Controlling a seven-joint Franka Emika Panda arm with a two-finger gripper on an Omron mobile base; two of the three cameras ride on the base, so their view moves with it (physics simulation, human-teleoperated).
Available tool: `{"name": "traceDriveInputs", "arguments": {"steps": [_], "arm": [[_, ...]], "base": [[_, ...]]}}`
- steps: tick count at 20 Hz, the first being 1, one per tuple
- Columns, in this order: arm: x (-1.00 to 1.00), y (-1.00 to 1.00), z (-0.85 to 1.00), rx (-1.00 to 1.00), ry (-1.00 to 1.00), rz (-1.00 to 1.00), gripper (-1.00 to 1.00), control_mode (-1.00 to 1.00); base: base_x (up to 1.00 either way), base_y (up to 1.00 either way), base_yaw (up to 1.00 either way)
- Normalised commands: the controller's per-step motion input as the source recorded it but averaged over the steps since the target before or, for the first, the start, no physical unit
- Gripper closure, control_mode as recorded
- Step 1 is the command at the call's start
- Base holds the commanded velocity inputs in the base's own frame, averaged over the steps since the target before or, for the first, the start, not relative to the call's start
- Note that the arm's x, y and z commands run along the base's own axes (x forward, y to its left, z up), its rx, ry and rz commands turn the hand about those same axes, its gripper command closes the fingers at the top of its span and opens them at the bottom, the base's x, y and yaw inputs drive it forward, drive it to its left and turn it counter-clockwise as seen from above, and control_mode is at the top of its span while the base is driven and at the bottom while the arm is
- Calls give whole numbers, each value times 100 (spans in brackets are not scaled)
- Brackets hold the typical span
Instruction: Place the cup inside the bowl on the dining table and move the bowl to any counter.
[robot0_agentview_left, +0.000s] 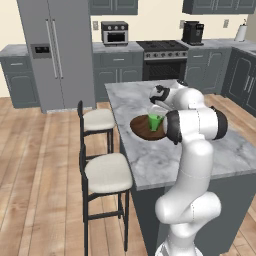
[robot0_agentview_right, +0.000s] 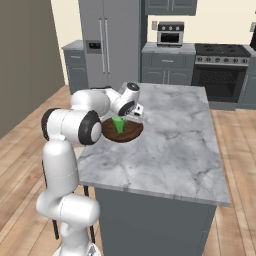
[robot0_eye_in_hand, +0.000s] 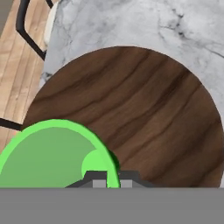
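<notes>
we see the green cup (robot0_eye_in_hand: 52, 151) as a smooth, plain tumbler with a thin bright rim, standing upright inside the wooden bowl (robot0_eye_in_hand: 144, 109); in the hand view its round mouth is cut off at the bottom and left, and a paler green disc shows at its floor. the bowl is wide, shallow and plate-like, dark brown with long wavy grain lines running across it. it rests on the dining table (robot0_agentview_right: 175, 135), a long rectangular island with a white, grey-veined marble top over a dark grey base, and sits near the table's edge on the stool side. the gripper (robot0_eye_in_hand: 109, 178) has its two small dark finger tips pressed together on the cup's rim wall, one tip inside the rim and one outside, so it is pinching the cup. from the base cameras the white rounded arm covers part of the bowl and the hand hides the top of the cup, so we cannot make out the fingers there. two bar stools (robot0_agentview_left: 102, 170) with pale cushioned seats and thin black frames stand just beside the table
</notes>
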Motion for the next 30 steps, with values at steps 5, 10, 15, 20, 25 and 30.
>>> {"name": "traceDriveInputs", "arguments": {"steps": [5,10,15,20,25,30], "arm": [[8,6,-16,0,-4,0,100,-100],[0,5,-13,0,-1,0,100,-100],[0,2,-14,0,-1,0,100,-100],[0,0,-12,0,-1,0,100,-100],[0,0,-9,0,0,0,100,-100],[0,0,-7,0,0,0,100,-100]], "base": [[0,0,0],[0,0,0],[0,0,0],[0,0,0],[0,0,0],[0,0,0]]}}
